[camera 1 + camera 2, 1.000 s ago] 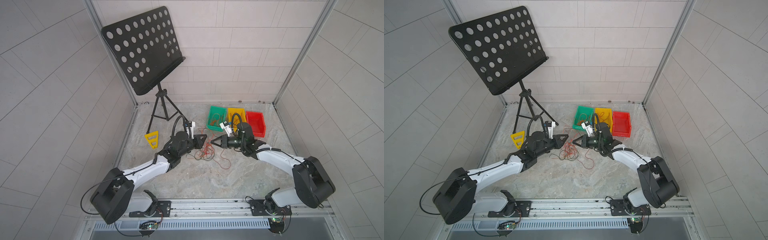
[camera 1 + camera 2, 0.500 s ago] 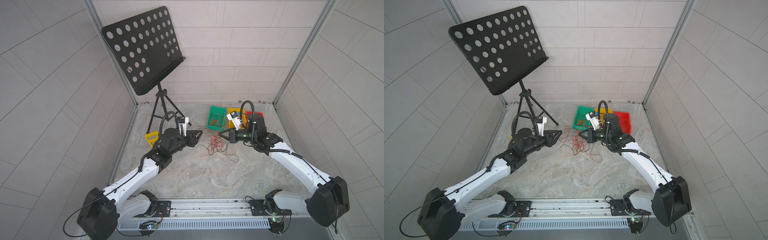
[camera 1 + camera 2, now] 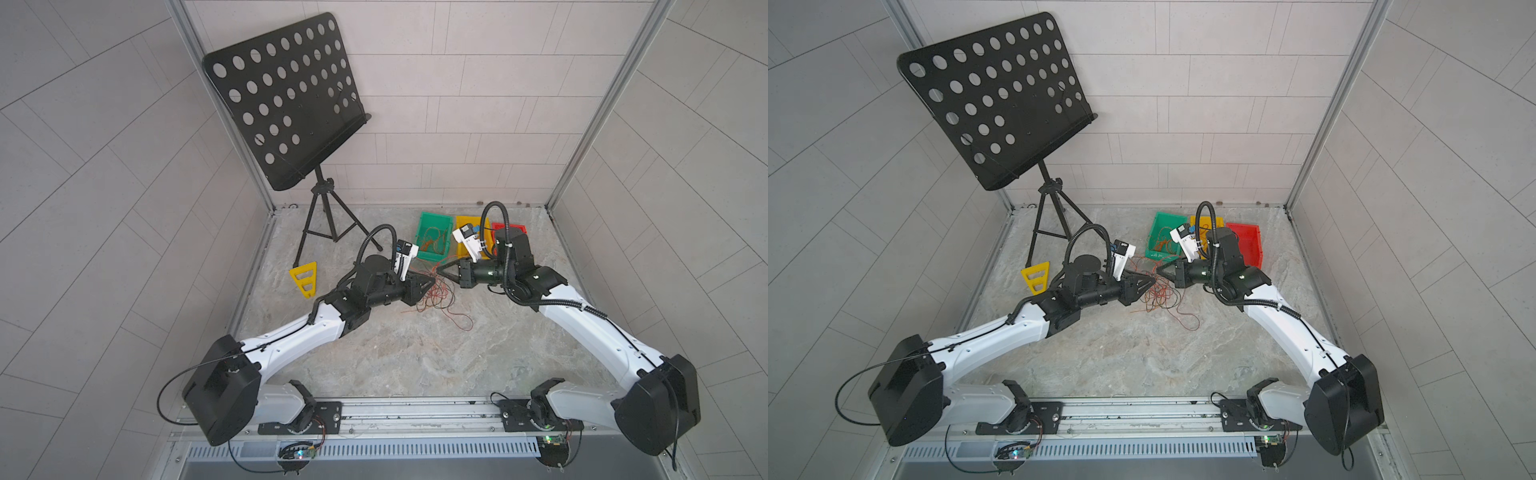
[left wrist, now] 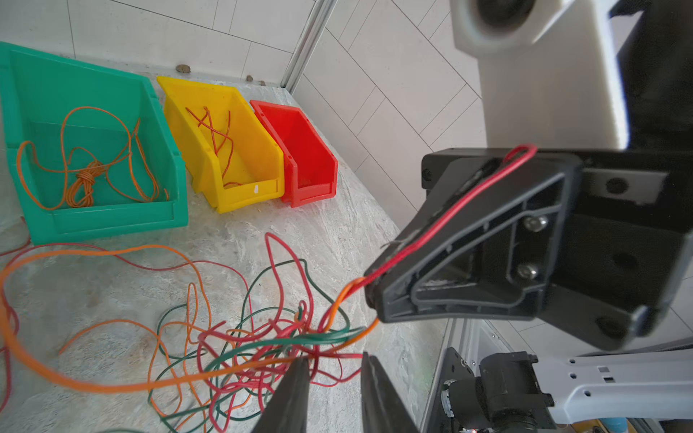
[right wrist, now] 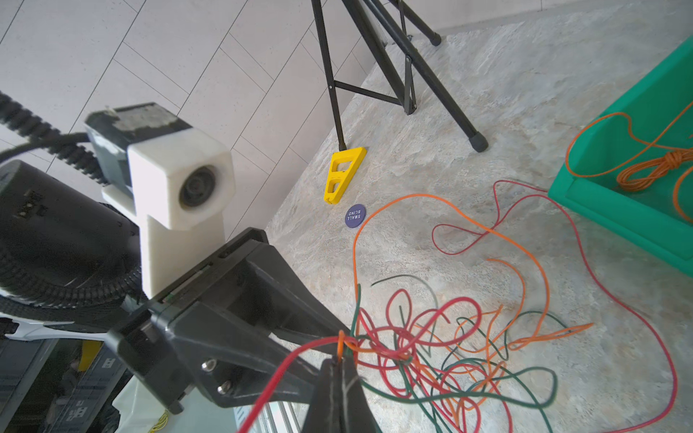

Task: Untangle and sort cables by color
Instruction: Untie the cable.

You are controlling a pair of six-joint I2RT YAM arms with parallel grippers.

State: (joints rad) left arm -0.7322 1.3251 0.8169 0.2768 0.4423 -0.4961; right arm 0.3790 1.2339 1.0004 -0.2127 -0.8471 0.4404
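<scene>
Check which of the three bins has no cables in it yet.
The red bin, at the row's end: bare inside. The yellow bin holds red cables, the green bin orange cables.

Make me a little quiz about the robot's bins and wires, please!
1. True or false: the green bin holds orange cables.
2. Which one looks empty? A green bin, B yellow bin, C red bin.
3. What colour are the yellow bin's cables?

Key: 1 true; 2 C; 3 red.
</scene>
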